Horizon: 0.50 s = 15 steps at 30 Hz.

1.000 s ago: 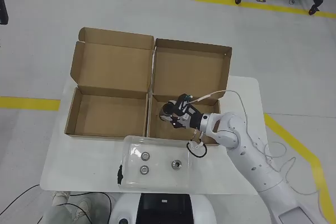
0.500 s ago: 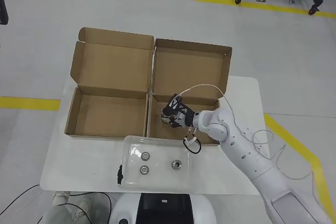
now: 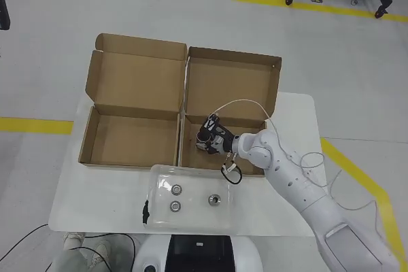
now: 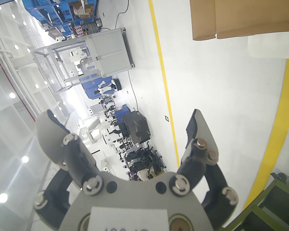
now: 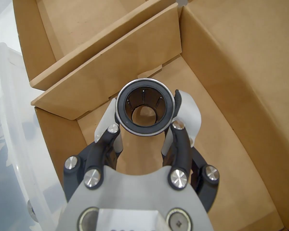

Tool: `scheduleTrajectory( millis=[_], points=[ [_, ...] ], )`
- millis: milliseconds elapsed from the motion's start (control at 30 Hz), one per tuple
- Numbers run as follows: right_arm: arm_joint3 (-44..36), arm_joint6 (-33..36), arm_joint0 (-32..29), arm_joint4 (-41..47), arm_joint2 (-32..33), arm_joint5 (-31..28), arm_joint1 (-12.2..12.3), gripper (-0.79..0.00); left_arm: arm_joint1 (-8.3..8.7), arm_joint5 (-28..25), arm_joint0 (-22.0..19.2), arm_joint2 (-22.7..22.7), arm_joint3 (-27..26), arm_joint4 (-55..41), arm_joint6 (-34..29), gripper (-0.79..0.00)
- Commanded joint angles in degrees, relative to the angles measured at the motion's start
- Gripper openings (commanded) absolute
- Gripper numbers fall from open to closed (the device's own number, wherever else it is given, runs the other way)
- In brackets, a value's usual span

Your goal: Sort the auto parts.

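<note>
My right gripper (image 5: 145, 111) is shut on a cylindrical metal bearing (image 5: 145, 106) with a black ring at its end and a hollow bore. It hangs inside the right cardboard box (image 3: 255, 166), near that box's left wall, as the top view shows at the gripper (image 3: 207, 139). The left cardboard box (image 3: 98, 136) beside it holds nothing I can see. Three round metal parts (image 3: 176, 190) (image 3: 175, 205) (image 3: 215, 199) lie in the clear plastic tray (image 3: 156, 178) in front of the boxes. My left gripper (image 4: 125, 131) is open, off the table, pointing out across the room floor.
Both boxes have lids standing open at the back (image 3: 231, 78). The white table (image 3: 296, 136) has bare room to the right of the boxes. A cable (image 3: 245, 105) loops from the right wrist over the right box.
The right gripper carried the bearing a little to the left and lower into the right box. The parts in the tray have not moved.
</note>
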Motion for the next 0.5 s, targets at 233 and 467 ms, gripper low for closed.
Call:
scheduleTrajectory(
  millis=[233, 467],
  points=[
    [0.8, -1.5, 0.3, 0.1, 0.4, -1.5, -0.2, 0.0, 0.0, 0.0, 0.0, 0.0, 0.0, 0.0, 0.0, 0.0],
    [-4.6, -0.7, -1.2, -1.4, 2.2, -2.5, 0.7, 0.0, 0.0, 0.0, 0.0, 0.0, 0.0, 0.0, 0.0, 0.0]
  ],
)
